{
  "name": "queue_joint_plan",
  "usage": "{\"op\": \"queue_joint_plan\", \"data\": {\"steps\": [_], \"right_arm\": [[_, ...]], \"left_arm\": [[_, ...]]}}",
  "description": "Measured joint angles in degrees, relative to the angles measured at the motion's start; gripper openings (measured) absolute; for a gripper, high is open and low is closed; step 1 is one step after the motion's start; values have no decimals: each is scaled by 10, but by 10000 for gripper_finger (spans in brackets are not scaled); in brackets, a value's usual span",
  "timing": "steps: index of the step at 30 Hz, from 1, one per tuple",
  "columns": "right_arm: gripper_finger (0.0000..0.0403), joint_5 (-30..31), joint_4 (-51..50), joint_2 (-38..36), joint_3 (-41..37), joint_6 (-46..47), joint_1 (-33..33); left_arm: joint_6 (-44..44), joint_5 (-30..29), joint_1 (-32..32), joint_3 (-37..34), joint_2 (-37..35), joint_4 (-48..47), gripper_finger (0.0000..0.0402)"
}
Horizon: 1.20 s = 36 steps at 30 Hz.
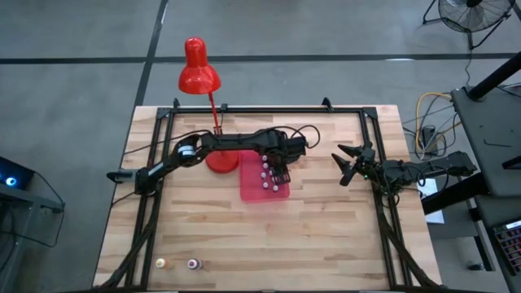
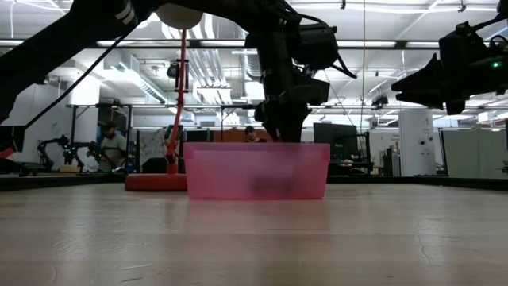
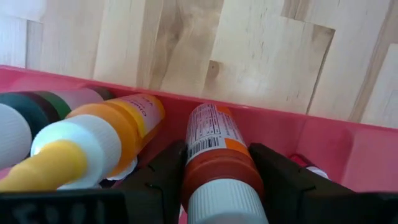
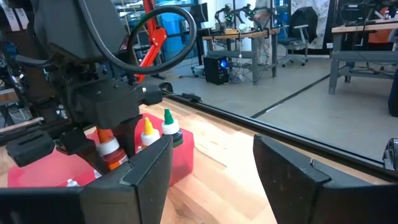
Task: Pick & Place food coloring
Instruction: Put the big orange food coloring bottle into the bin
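1. The left gripper's [image 3: 214, 186] fingers clasp a small orange white-capped food-colouring bottle [image 3: 214, 155] between them, inside the translucent pink plastic tray [image 1: 248, 192].
2. Two tiny bottles [image 1: 177, 264] wait, well apart, on the wooden bench [image 1: 326, 236].
3. The right gripper's [image 1: 352, 162] fingers hang open, empty.

- The pink tray [image 2: 256, 170] hides its bottles in the low view.
- Two small bottles [image 1: 177, 264] near the table edge are too small to identify by colour.
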Motion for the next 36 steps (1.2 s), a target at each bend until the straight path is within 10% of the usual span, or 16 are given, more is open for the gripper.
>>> {"op": "queue_joint_plan", "data": {"steps": [36], "right_arm": [[215, 0, 0, 0, 0, 0, 0]], "left_arm": [[23, -20, -2, 0, -1, -8, 147]]}}
